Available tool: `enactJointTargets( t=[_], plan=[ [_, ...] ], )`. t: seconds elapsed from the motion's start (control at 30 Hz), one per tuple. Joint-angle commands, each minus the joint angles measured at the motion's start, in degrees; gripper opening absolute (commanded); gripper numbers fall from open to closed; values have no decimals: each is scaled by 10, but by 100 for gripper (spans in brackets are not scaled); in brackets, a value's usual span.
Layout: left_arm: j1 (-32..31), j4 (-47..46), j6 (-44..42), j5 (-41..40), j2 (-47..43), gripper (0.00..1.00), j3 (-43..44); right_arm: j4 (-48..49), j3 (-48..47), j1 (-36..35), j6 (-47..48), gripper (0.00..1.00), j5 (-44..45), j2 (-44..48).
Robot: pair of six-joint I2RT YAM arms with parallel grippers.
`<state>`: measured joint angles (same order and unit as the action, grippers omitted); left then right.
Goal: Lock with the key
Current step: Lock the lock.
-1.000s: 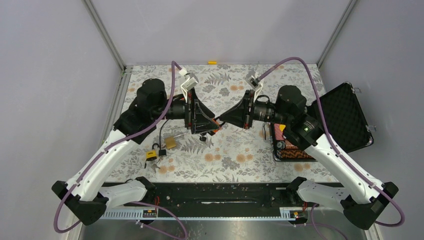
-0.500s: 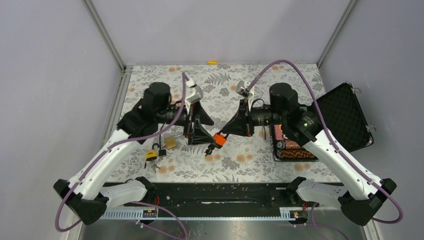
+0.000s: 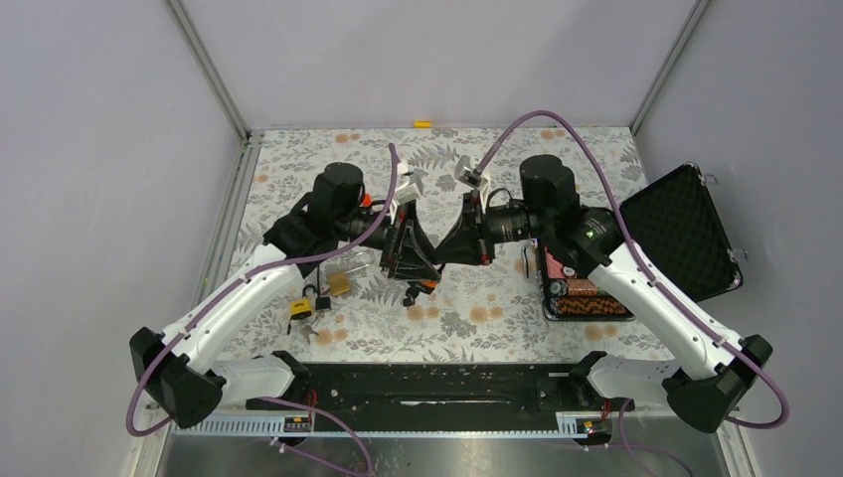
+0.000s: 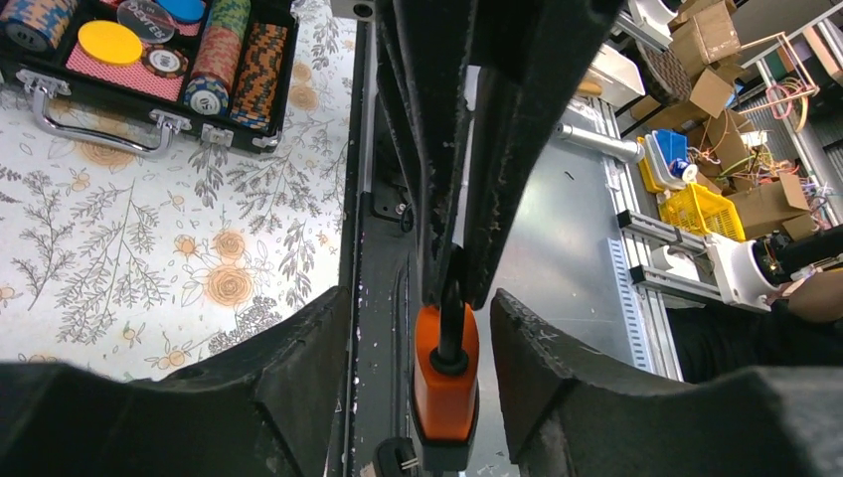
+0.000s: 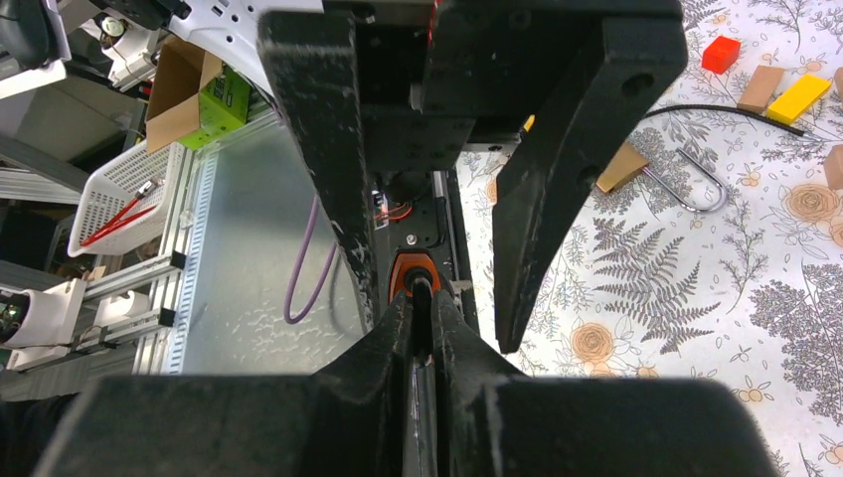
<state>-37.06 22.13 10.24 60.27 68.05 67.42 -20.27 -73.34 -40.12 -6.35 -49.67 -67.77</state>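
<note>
The orange-bodied padlock with a dark metal shackle (image 4: 444,383) hangs in the air between the two arms, above the middle of the flower-printed surface (image 3: 477,318), not resting on anything. The right gripper (image 4: 455,296) has its jaws pinched tight on the shackle just above the orange body, so the lock dangles from those two black fingers. The left gripper (image 5: 437,335) faces it from the other side with its jaws spread wide, one finger on each side of the lock's body; I can see a gap on both sides, narrower on one, and no contact. From overhead the two black wrists meet nose to nose and hide most of the lock

On the surface to the left of the arms lies a brass padlock with a silver shackle (image 3: 340,283), and nearer the front edge a small yellow padlock (image 3: 300,308), the two near each other but apart. To the right sits an open black case (image 3: 686,234), its foam-lined lid thrown back, with stacks of poker chips (image 4: 214,70) in the tray. Beyond the brass lock the right wrist view picks up a red block (image 5: 721,53), a yellow block (image 5: 800,96) and a plain wooden block (image 5: 760,87) lying close together
</note>
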Motion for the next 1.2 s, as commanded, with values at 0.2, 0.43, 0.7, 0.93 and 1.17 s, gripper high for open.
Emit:
enactJointTargets(
  t=[0.2, 0.43, 0.7, 0.93, 1.17],
  plan=[
    [-1, 4, -28, -5, 3, 34, -5, 39, -52, 0, -27, 0, -21, -17],
    [-6, -21, 23, -55, -7, 0, 9, 41, -54, 0, -74, 39, 38, -24],
    [-6, -163, 118, -171, -55, 0, -32, 186, 75, 34, -190, 80, 155, 70],
    [-14, -426, 297, -300, -47, 0, -67, 455, 218, 36, -287, 89, 177, 120],
    [-33, -517, 299, -303, -14, 0, -42, 614, 253, 36, -356, 81, 140, 74]
  ],
)
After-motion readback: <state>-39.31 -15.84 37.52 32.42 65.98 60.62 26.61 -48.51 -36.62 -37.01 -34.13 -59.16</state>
